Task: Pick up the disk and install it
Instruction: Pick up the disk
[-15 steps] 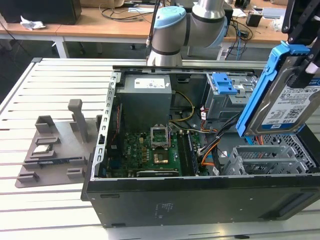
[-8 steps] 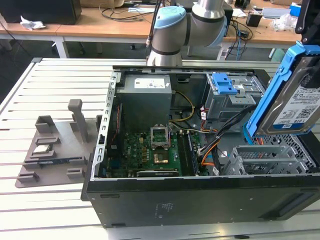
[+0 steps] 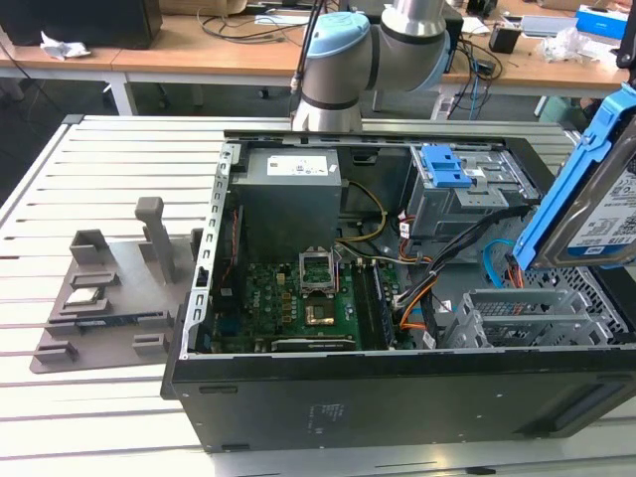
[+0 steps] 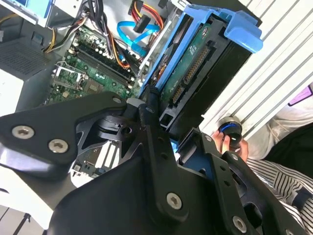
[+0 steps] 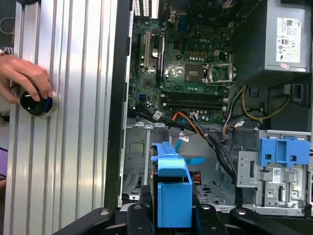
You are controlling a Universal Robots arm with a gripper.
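Item: the disk (image 3: 594, 194), a flat silver drive with a white-and-blue label in a blue plastic carrier frame; its green circuit board and connector edge show in the second wrist view (image 4: 193, 63). Hold: clamped at its sides between the closed-in fingers of the gripper (image 4: 168, 117), carried tilted, with its long axis running straight out from the gripper toward the open computer case (image 3: 397, 402). Location: in the air over the case's end at the exterior view's right, above the grey metal drive cage (image 5: 139, 161) that adjoins the motherboard (image 5: 190, 63), and apart from both.
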